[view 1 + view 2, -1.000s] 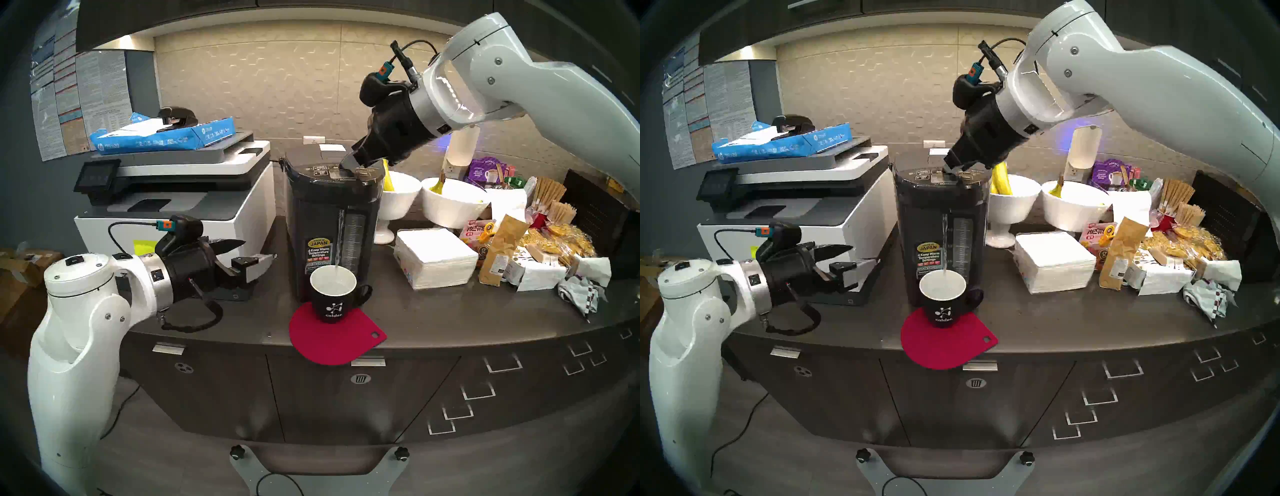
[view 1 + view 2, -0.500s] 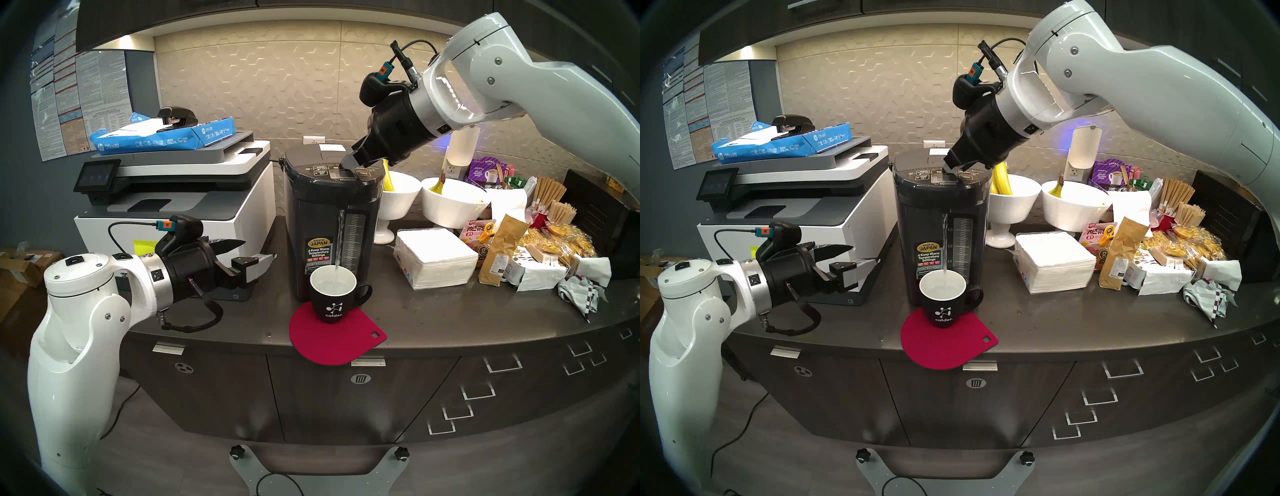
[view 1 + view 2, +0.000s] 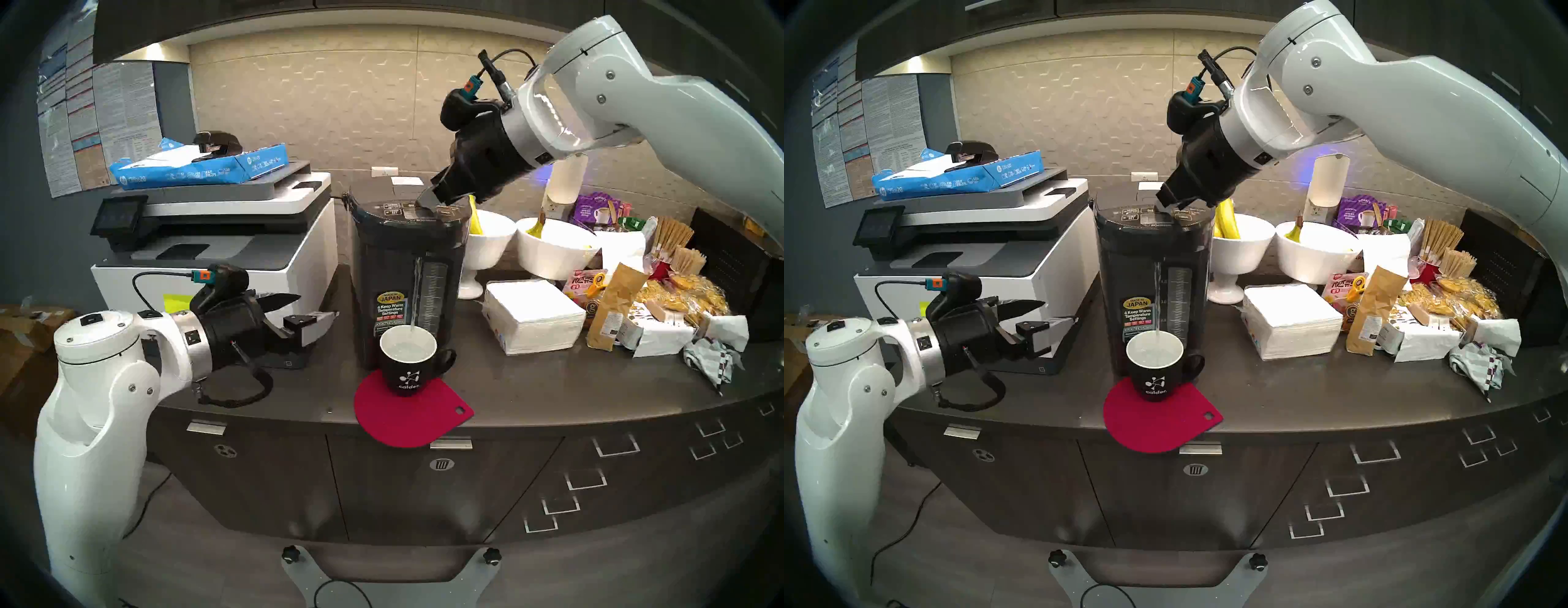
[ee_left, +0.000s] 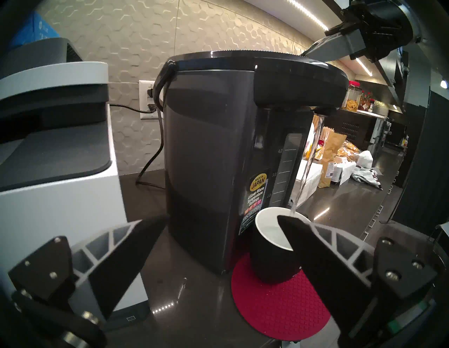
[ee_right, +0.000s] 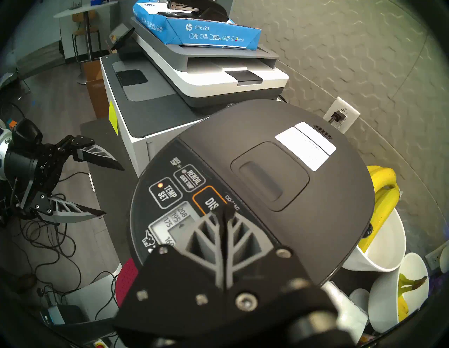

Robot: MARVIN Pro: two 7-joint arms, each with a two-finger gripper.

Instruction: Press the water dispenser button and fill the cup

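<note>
While the right end effector (image 5: 222,213), fingers together, presses the DISPENSE button (image 5: 211,203), water streams into the calder mug (image 3: 408,365), seemingly half full; the left end effector (image 3: 316,308) hangs apart.

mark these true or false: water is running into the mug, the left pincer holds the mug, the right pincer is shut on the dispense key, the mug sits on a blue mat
1. Water runs from the water dispenser into the cup. True.
2. The left pincer holds the cup. False: it is open, off to the side, holding nothing.
3. The right pincer is shut, its tips on the button. True.
4. The cup sits on a blue mat. False: the mat is red.
</note>
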